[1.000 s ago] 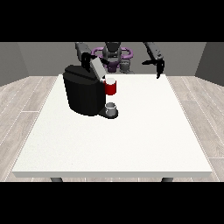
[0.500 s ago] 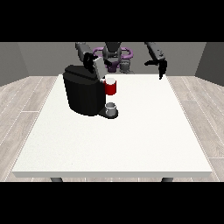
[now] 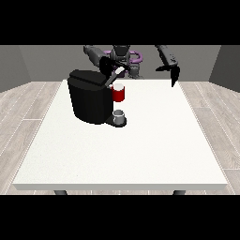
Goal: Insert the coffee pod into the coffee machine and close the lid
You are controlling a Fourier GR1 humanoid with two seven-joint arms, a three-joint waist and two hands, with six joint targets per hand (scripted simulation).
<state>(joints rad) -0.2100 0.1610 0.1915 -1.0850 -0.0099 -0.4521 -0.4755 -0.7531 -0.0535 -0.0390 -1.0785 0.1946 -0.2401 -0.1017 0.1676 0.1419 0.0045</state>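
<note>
- Coffee machine (image 3: pixel 89 101): black body, sitting on the left half of the white surface (image 3: pixel 140 150), toward the robot's edge.
- Red thing at the machine (image 3: pixel 119 93): showing at the machine's front, facing the view's right.
- Grey thing (image 3: pixel 119 116): resting on the machine's base, directly below the red thing; not identifiable as the pod.
- Coffee pod: not plainly showing anywhere.
- Hand at the view's left (image 3: pixel 112 70): reaching over the machine's top near the lid; whether its fingers are curling or holding anything, I cannot tell.
- Hand at the view's right (image 3: pixel 171 71): hanging above the surface's far edge, well apart from the machine, fingers pointing down, relaxed, holding nothing.
- Risk, as judged: the hand at the lid is working close to the machine, so a misaligned press could be shoving the body sideways or leaving the lid part-open.
</note>
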